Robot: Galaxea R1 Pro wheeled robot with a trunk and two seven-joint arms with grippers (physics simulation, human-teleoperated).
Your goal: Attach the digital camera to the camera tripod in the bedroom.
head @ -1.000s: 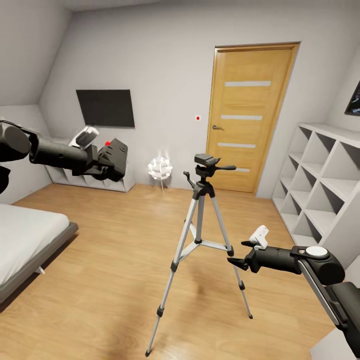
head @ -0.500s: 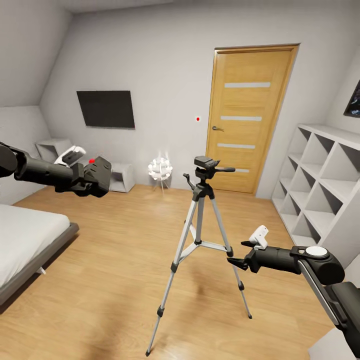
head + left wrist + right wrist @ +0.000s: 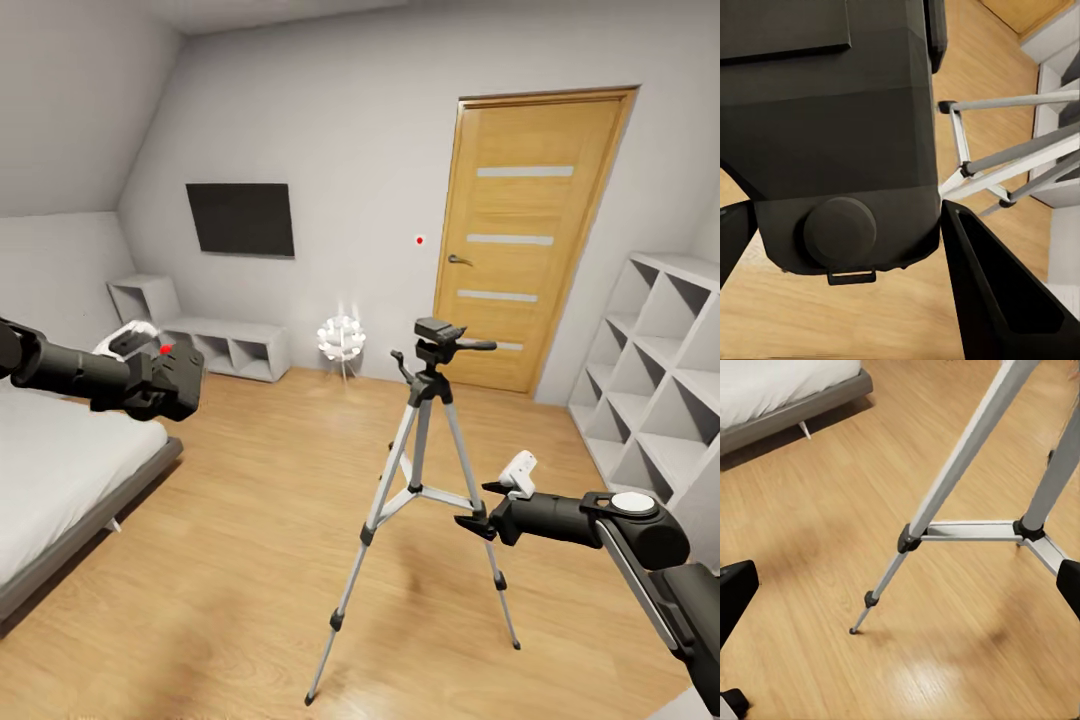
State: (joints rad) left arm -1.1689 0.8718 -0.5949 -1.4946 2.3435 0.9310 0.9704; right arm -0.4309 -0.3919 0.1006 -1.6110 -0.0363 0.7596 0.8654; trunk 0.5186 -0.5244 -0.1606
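Observation:
The digital camera (image 3: 170,378), black with a red button on top, is in my left gripper (image 3: 176,386), which is shut on it at chest height left of the camera tripod (image 3: 425,440) and well apart from it. In the left wrist view the camera (image 3: 832,150) sits between the black fingers (image 3: 997,300), with silver tripod legs (image 3: 1020,154) beyond. The tripod stands upright on the wood floor, its black head (image 3: 440,332) bare. My right gripper (image 3: 478,505) is open beside the tripod's right leg. Its wrist view looks past the tripod's legs (image 3: 945,495).
A white bed (image 3: 60,480) lies at the left, its edge also in the right wrist view (image 3: 787,390). White cube shelves (image 3: 660,380) line the right wall. A low white shelf (image 3: 230,345), black TV (image 3: 241,218), small white lamp (image 3: 340,338) and wooden door (image 3: 530,240) stand behind.
The head view has turned, shifting the whole room to the right. My left arm has dropped lower and further left of the tripod with the camera. The right arm holds still.

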